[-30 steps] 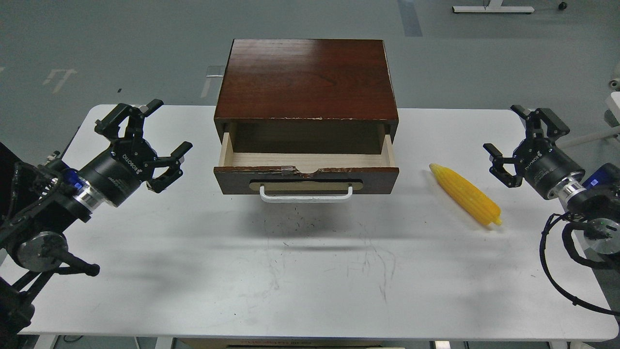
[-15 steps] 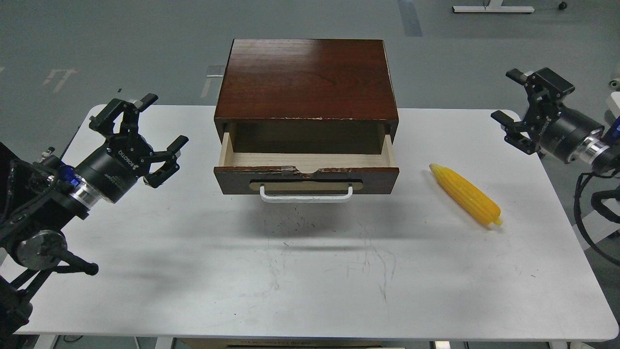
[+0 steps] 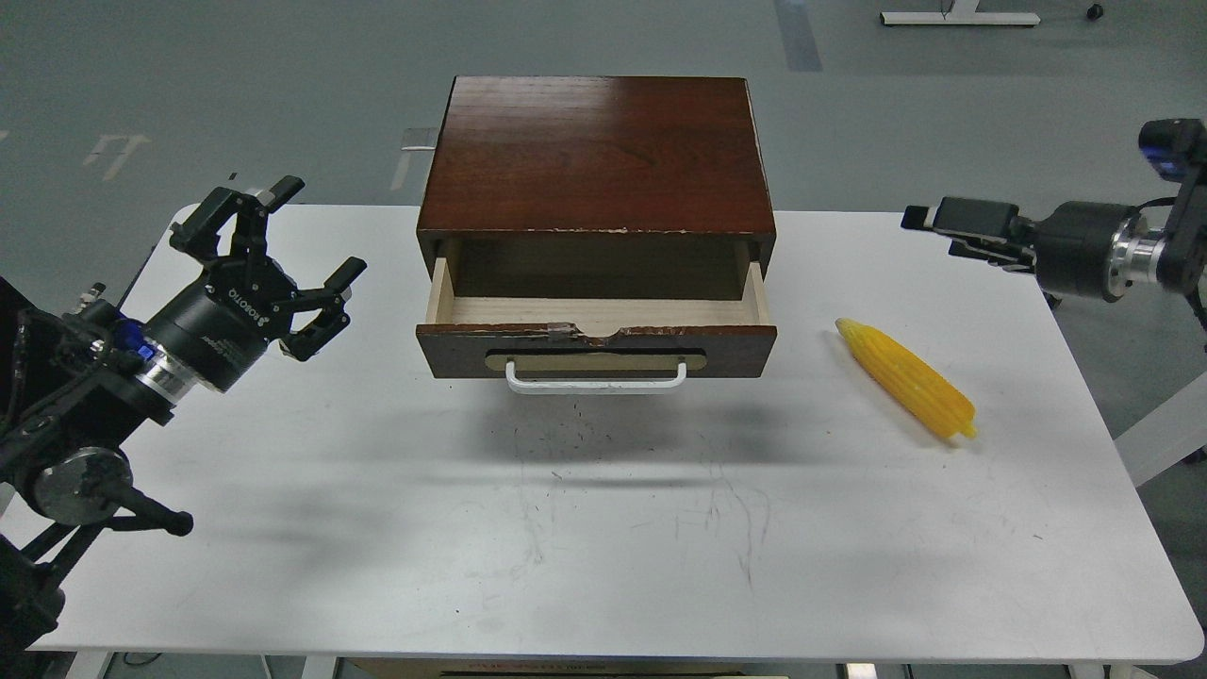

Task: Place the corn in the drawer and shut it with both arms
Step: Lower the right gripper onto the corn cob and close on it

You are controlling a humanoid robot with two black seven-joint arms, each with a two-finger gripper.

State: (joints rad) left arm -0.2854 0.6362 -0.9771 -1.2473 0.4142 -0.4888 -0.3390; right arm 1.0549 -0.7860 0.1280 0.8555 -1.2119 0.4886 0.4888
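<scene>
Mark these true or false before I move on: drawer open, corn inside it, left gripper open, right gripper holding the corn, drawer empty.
1. The drawer is open. True.
2. The corn lies in the drawer. False: it lies on the table, right of the drawer.
3. The left gripper is open. True.
4. The right gripper holds the corn. False: it hovers apart from the corn, farther back, holding nothing.
5. The drawer's visible inside is empty. True.

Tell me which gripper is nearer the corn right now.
Right. The right gripper hovers up and behind the corn; the left gripper is across the drawer.
</scene>
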